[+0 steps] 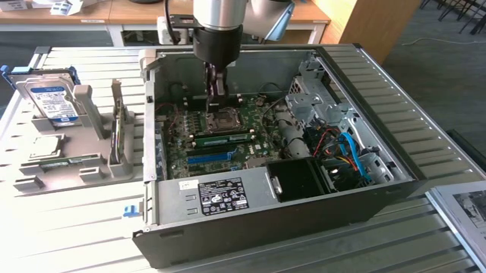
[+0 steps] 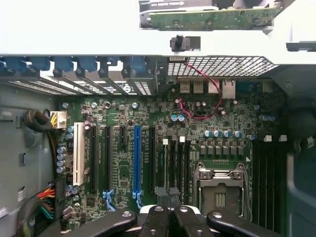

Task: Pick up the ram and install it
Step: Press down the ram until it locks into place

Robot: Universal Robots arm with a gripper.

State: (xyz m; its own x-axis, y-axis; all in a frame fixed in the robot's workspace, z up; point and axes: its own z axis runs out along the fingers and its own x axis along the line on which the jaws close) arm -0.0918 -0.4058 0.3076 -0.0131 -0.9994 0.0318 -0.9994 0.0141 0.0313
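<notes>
The ram point(image 1: 118, 132) is a thin green stick standing on edge in a grey holder point(image 1: 83, 168) on the table, outside the case at the exterior view's left. The wrist view has a graphics card beyond the case wall, still in that holder. My gripper point(image 1: 213, 107) hangs inside the open computer case point(image 1: 365, 142), just above the motherboard point(image 1: 258, 149) beside the processor socket point(image 1: 225, 120). It is shut, and I see nothing between its fingers. From the wrist, the gripper point(image 2: 167, 197) sits over the board near the socket point(image 2: 219, 190).
A hard drive point(image 1: 53, 99) and a square silver chip point(image 1: 45, 147) also rest in the holder. Another green stick point(image 1: 227, 138) lies along a slot next to the socket. A power supply point(image 1: 220, 192), drive cage point(image 1: 315, 99) and cables point(image 1: 345, 153) crowd the case.
</notes>
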